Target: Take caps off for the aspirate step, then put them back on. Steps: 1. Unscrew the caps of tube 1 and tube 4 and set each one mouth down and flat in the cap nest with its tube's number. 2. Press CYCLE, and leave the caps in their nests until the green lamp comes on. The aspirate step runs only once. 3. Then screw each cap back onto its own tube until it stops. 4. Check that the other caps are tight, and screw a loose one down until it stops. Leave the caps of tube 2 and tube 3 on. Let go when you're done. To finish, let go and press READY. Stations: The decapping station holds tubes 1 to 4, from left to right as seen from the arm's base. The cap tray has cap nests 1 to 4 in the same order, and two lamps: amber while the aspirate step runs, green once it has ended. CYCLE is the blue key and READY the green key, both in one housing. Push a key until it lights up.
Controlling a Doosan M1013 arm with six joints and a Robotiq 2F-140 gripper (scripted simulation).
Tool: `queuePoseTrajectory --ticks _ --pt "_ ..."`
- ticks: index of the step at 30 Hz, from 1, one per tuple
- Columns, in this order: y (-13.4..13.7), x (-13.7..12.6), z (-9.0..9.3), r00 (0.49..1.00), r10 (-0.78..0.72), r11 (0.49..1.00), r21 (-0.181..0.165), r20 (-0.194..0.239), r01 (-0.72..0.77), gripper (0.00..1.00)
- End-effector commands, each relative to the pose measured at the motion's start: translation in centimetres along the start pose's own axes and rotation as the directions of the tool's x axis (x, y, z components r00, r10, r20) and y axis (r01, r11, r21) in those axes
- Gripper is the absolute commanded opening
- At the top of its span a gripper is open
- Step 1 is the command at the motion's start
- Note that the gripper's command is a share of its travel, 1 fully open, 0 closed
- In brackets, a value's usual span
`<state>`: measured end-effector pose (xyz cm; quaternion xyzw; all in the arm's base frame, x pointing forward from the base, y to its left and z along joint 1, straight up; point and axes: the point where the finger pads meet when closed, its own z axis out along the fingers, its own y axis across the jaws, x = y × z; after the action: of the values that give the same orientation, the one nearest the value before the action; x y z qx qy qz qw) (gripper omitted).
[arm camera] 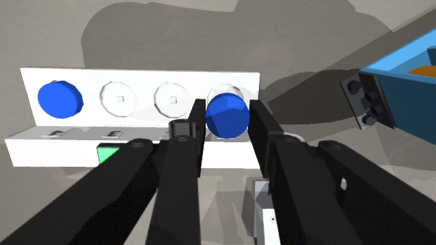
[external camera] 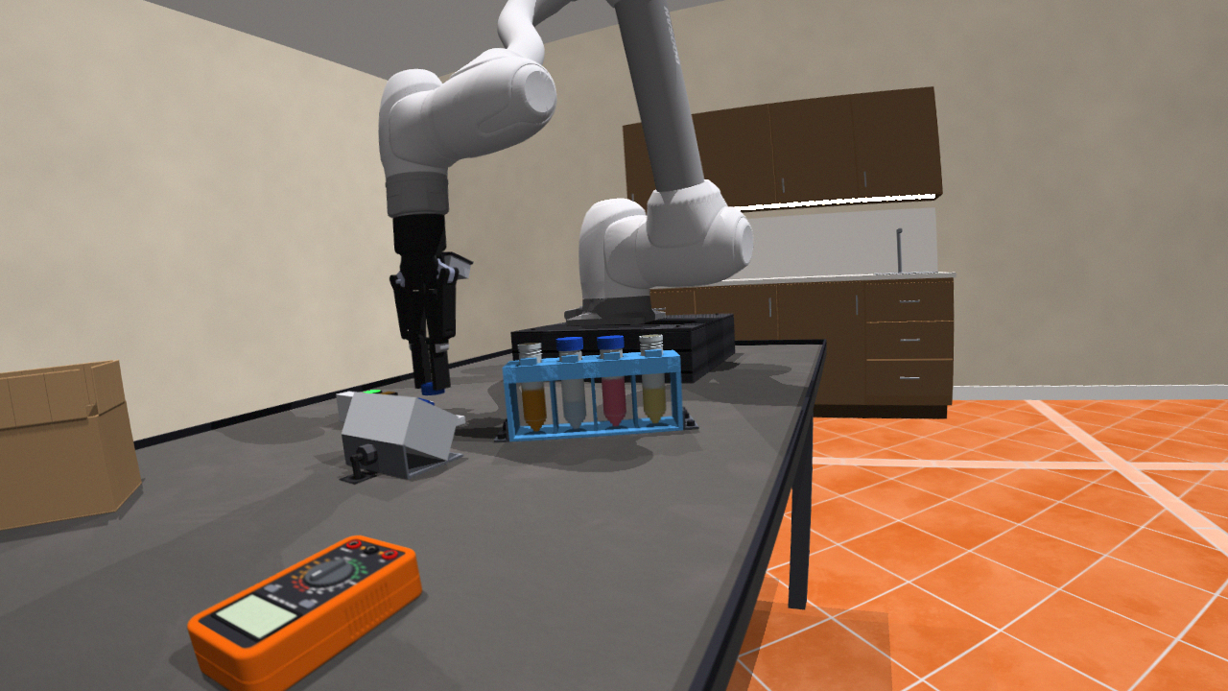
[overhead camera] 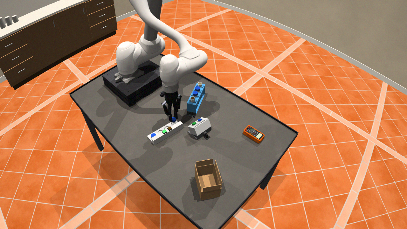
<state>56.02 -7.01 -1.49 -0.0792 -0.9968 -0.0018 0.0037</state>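
My gripper (overhead camera: 173,118) (external camera: 431,383) (arm camera: 227,116) is shut on a blue cap (overhead camera: 173,119) (external camera: 429,388) (arm camera: 227,116) and holds it just above nest 1 (arm camera: 225,89) at the end of the white cap tray (overhead camera: 158,139) (arm camera: 143,76). Another blue cap (overhead camera: 153,135) (arm camera: 60,99) lies flat in nest 4. The two middle nests are empty. The tray's green lamp (overhead camera: 164,131) (arm camera: 107,154) is lit. The blue tube rack (overhead camera: 193,107) (external camera: 592,369) (arm camera: 409,102) stands close by. Its two end tubes (overhead camera: 200,84) (overhead camera: 192,98) are uncapped and the two middle ones carry blue caps.
The grey key housing (overhead camera: 199,128) (external camera: 394,429) with its blue key (overhead camera: 200,120) and green key (overhead camera: 194,123) stands right next to the tray. An orange multimeter (overhead camera: 253,133) (external camera: 309,606) and an open cardboard box (overhead camera: 208,179) (external camera: 59,442) lie farther off. The arm's black base (overhead camera: 130,85) is behind.
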Motion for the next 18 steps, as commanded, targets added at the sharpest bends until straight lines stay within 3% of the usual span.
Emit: queuePoseTrajectory --ticks 1,11,13,18 --pt "0.0 -0.1 -1.3 1.000 0.000 1.000 0.000 0.001 0.000 0.30" --pt "0.0 -0.1 -6.3 1.000 0.000 1.000 0.000 0.001 0.000 0.30" --pt "0.0 -0.1 -6.3 1.000 0.000 1.000 0.000 0.001 0.000 0.30" --pt "0.0 -0.1 -8.8 1.000 0.000 1.000 0.000 0.001 0.000 0.30"
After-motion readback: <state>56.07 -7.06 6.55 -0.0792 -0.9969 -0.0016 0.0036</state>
